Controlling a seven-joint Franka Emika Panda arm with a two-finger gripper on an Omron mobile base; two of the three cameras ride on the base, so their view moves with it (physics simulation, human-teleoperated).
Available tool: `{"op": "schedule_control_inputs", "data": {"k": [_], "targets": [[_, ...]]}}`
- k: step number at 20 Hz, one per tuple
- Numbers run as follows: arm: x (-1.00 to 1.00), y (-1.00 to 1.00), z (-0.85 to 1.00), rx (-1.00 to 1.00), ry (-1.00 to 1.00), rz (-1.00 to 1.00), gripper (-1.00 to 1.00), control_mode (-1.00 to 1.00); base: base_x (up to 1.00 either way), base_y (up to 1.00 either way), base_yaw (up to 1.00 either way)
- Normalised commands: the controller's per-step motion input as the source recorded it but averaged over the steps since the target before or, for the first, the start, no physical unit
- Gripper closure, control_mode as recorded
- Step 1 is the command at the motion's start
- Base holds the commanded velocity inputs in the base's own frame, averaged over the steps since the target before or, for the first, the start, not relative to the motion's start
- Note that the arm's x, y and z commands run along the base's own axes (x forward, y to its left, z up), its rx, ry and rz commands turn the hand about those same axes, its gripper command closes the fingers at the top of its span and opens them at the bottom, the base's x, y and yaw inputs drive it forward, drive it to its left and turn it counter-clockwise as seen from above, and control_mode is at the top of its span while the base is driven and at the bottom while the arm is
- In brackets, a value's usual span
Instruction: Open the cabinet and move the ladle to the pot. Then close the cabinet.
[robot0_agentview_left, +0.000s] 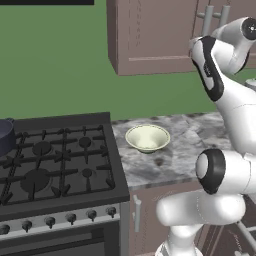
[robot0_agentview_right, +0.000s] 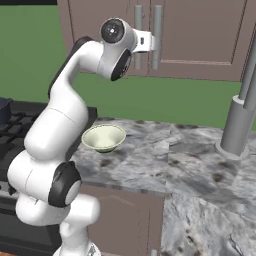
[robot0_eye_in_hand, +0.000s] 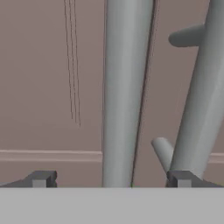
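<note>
Hand view: wide tool (robot0_eye_in_hand: 111, 178) straddles cabinet (robot0_eye_in_hand: 48, 87) handle (robot0_eye_in_hand: 124, 87), clear either side.

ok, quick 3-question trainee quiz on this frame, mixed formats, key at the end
1. True or false: the cabinet doors are shut.
2. In the hand view, what stands between the open gripper fingertips?
A. the cream bowl
B. a grey bar handle
C. the pot
3. Fill in: the cream bowl sits on the marble counter, beside the ____.

Key:
1. True.
2. B. The jaws straddle the handle without closing on it.
3. Stove.
</note>
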Motion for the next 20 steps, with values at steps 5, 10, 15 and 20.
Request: {"op": "schedule_control_inputs", "data": {"k": [5, 10, 15, 20], "targets": [[0.42, -0.01, 0.00, 0.00, -0.03, 0.00, -1.00, -1.00, 0.00, 0.00, 0.00], [0.46, -0.16, 0.00, 0.01, 0.00, 0.00, -1.00, -1.00, 0.00, 0.00, 0.00], [0.42, -0.26, 0.00, 0.03, 0.00, 0.00, -1.00, -1.00, 0.00, 0.00, 0.00], [0.43, -0.11, 0.00, 0.05, 0.00, 0.04, -1.00, -1.00, 0.00, 0.00, 0.00]]}}
